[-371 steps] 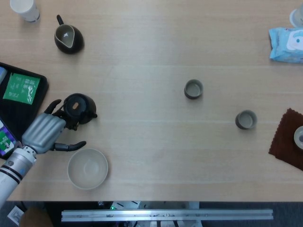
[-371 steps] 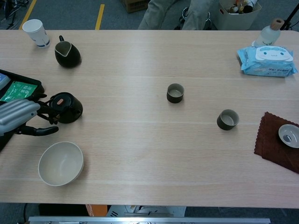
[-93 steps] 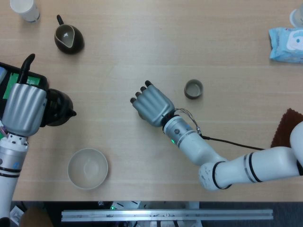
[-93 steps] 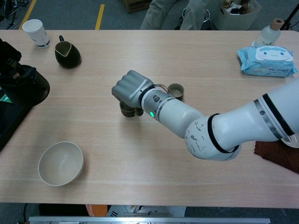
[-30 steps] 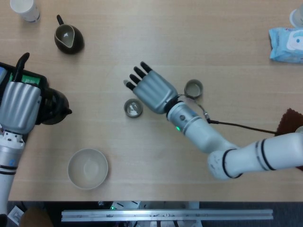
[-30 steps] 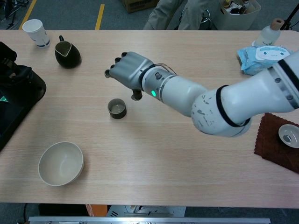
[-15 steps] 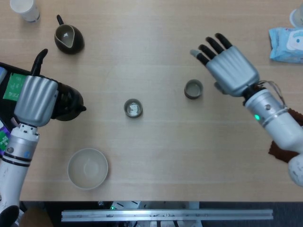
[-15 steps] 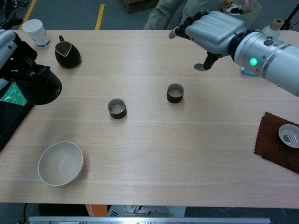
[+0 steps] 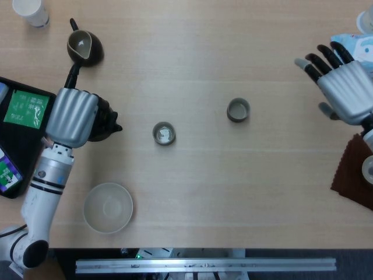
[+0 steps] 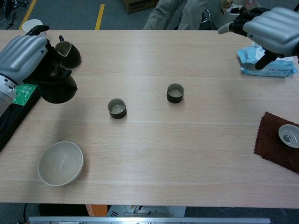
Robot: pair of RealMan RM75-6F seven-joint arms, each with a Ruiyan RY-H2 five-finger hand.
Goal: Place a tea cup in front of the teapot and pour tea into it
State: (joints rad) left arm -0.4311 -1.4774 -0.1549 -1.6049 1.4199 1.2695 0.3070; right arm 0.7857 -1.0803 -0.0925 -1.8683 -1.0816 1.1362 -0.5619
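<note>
Gripping the teapot [image 10: 57, 86] aloft at left, the left hand [image 9: 72, 116] carries fragile, liquid-heavy ceramic toward the tea cup [image 9: 164, 133] mid-table; the right hand [image 9: 346, 87] hovers spread, empty, far right

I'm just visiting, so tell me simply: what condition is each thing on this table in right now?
Teapot: lifted, held by left hand.
Right hand: open, holding nothing.
Left tea cup: upright on the table.
Right tea cup: upright.
Bowl: upright, looks empty.
Pitcher: upright.

dark teapot [image 9: 104, 119] held aloft, tea cup [image 9: 164, 133] upright beside it
</note>
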